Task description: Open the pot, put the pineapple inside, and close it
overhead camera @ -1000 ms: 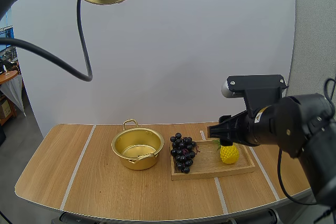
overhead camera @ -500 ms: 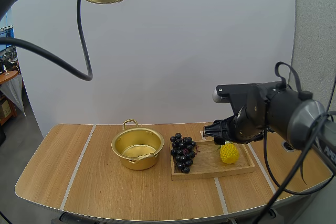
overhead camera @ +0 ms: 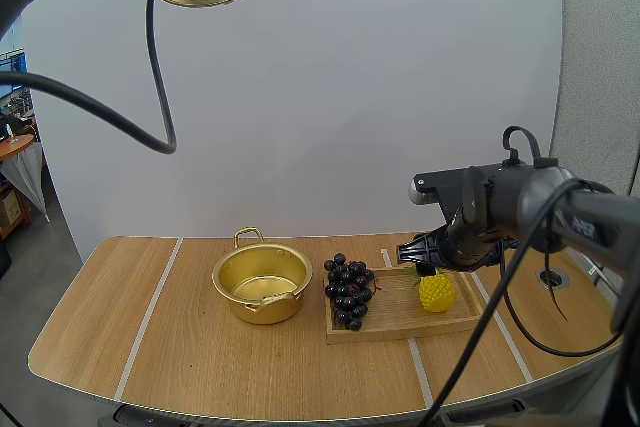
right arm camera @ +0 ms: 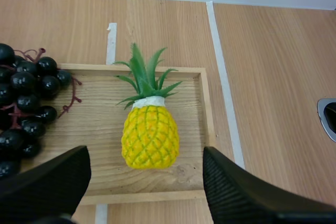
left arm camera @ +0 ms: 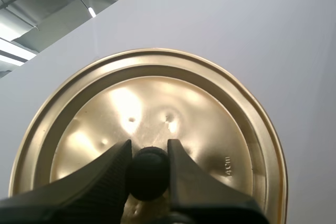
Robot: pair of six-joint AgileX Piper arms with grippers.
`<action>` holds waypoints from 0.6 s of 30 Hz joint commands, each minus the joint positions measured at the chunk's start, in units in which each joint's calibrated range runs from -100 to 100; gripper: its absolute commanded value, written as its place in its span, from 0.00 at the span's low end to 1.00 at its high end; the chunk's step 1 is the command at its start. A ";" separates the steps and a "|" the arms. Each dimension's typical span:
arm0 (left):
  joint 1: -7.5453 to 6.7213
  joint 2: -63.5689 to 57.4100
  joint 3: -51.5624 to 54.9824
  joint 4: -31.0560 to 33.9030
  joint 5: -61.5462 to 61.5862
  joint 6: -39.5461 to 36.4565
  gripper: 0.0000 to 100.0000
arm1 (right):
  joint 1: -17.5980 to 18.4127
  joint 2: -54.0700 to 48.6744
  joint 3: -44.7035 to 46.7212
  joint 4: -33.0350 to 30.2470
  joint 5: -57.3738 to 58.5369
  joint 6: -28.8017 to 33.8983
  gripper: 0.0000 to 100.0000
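Left hand (left arm camera: 148, 149) clenched on the black knob (left arm camera: 148, 174) of the gold lid (left arm camera: 210, 129), one finger on each side of the knob. In the high view this hand holds the lid up high, well above the surface (overhead camera: 200, 357). The gold pot (overhead camera: 261, 282) sits far below this hand and off to its right, standing on the surface with the lid off.

Right hand (right arm camera: 146, 157) released: fingers spread wide, ribbed faces turned to each other, not touching anything. The yellow pineapple (right arm camera: 149, 135) is right under this hand, and from the wrist it shows in the gap between the two fingers. Its green leaves point away from the hand. It rests on the wooden tray (right arm camera: 100, 129), toward the tray's right end. It lies on its side. In the high view the hand hangs just over the leaves, close to the fruit.

A bunch of dark grapes (right arm camera: 23, 108) lies on the same tray to the left of the right hand, apart from the pineapple. The pot is farther to this hand's left, just beside the tray's left edge and off the tray.
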 commanded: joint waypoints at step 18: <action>-0.14 -0.29 -0.64 -0.36 -1.50 -0.77 0.00 | -1.64 23.69 -4.42 -0.21 -18.74 -3.99 1.00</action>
